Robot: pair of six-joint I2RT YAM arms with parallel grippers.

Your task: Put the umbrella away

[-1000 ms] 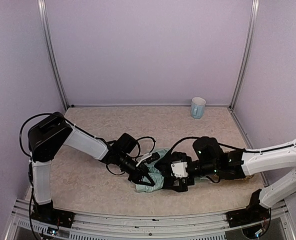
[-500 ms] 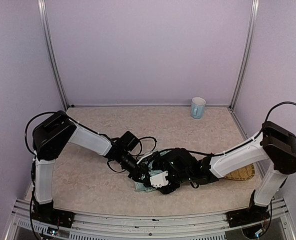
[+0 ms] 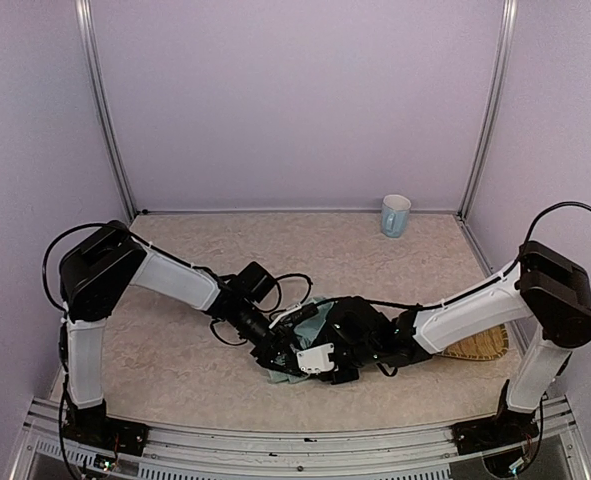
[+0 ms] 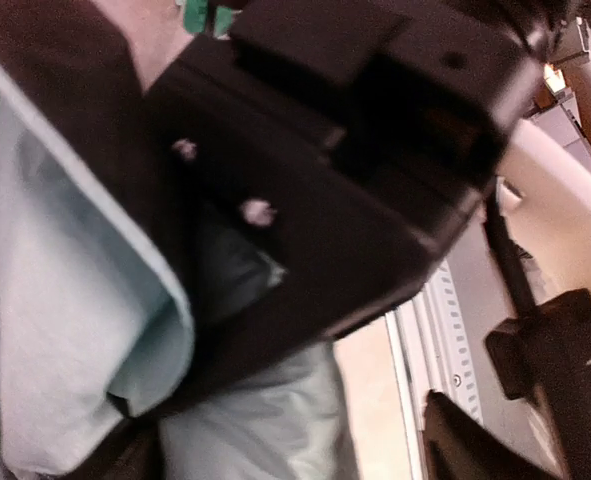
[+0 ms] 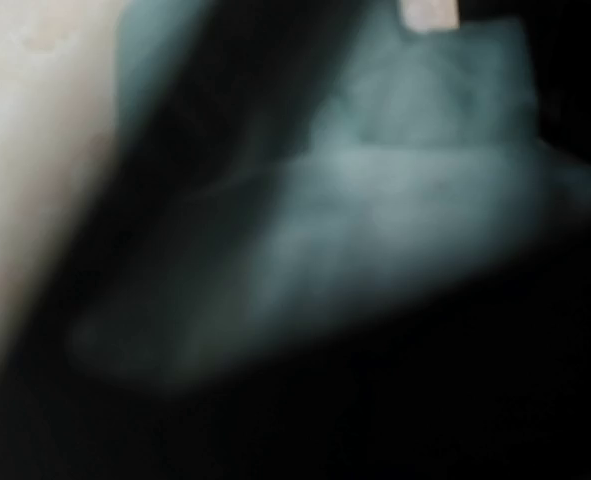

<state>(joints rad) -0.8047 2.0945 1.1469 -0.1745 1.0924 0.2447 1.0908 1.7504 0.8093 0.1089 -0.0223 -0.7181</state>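
My left gripper (image 3: 271, 350) and right gripper (image 3: 313, 362) met in the umbrella (image 3: 312, 321), low in the centre of the top view. I could not tell whether either was clenched or released, as fabric and black housing filled both wrist views. The umbrella lay crumpled on the table (image 3: 325, 250). I judged it light, soft and slippery. The stiff shaft, hidden here, would give a surer hold than loose folds.

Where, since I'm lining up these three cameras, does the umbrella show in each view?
Top external: umbrella at lower centre, bunched on the tabletop.
Left wrist: umbrella, its mint fabric filling the left side.
Right wrist: umbrella, blurred mint fabric across the centre.
Shared landmark: the beige tabletop, visible in all three views.
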